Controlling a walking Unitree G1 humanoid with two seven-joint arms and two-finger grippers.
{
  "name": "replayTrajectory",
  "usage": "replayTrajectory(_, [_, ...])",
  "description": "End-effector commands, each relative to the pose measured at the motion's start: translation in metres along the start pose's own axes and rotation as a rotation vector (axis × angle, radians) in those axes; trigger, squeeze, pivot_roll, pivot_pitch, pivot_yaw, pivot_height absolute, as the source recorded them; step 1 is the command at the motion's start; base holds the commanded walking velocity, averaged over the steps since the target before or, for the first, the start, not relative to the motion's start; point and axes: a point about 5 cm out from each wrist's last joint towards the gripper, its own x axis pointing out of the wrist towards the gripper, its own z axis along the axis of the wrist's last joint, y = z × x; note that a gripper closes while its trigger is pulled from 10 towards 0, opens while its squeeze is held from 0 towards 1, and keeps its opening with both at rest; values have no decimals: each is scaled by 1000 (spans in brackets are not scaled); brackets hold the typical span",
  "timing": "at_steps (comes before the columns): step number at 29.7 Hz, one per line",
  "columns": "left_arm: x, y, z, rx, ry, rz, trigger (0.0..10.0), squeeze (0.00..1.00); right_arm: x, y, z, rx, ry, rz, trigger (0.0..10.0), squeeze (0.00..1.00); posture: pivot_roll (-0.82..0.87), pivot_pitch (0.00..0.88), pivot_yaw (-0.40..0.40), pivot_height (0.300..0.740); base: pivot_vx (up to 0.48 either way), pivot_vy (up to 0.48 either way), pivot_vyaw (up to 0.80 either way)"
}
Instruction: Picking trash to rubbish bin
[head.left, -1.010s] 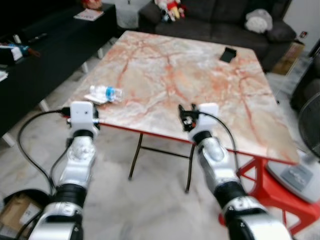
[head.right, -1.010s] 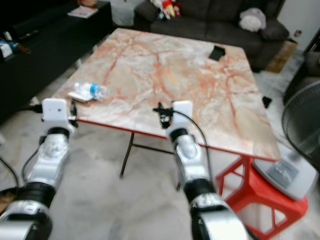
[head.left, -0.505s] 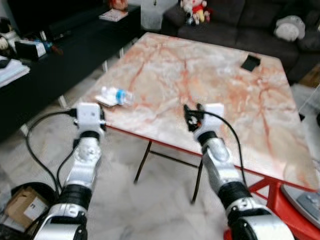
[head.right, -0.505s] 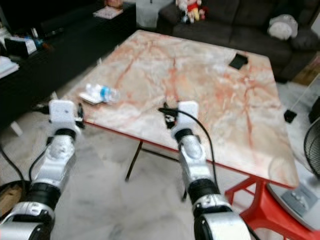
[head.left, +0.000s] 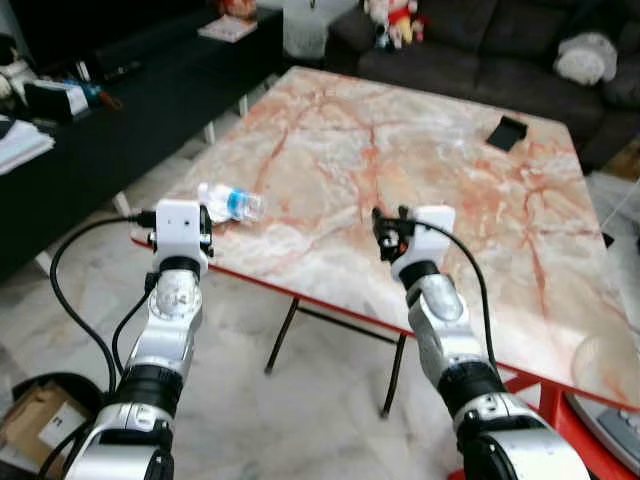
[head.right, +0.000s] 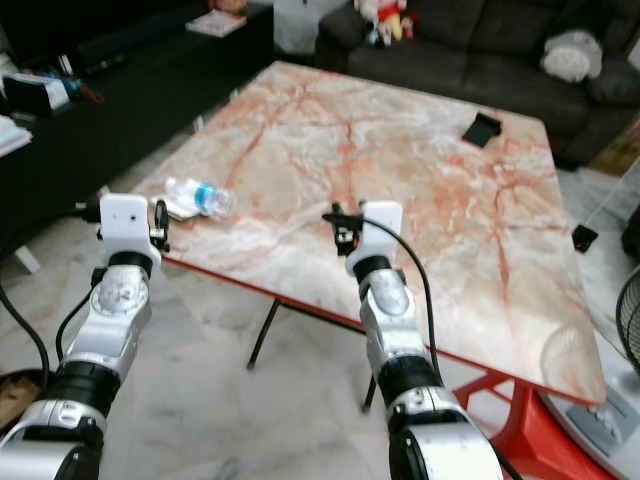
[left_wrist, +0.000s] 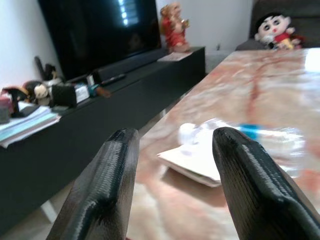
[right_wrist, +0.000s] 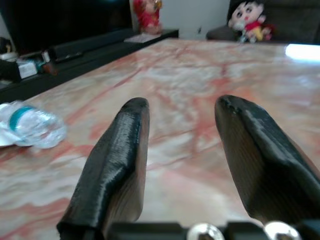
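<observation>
I've stepped closer: the plastic bottle (head.left: 231, 201) at middle left on the marble table (head.left: 440, 160) now lies just beyond my left gripper (left_wrist: 172, 165), fingers spread; right gripper (right_wrist: 182, 150) spread too.

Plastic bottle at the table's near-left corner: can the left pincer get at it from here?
Probably yes. The left pincer is open and pointed at the plastic bottle, which lies on a white paper with nothing between them.
</observation>
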Motion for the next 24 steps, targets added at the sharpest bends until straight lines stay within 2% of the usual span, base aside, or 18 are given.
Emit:
replayTrajectory(1, [0, -1, 2, 6, 0, 1, 10000, 0, 1, 0, 3, -3, -9, 5, 10000, 0, 104, 86, -109, 740, 330, 0, 0])
replayTrajectory(24, [1, -4, 4, 7, -9, -13, 10000, 0, 0, 4, 1, -2, -4, 28, 10000, 0, 103, 64, -105, 740, 330, 0, 0])
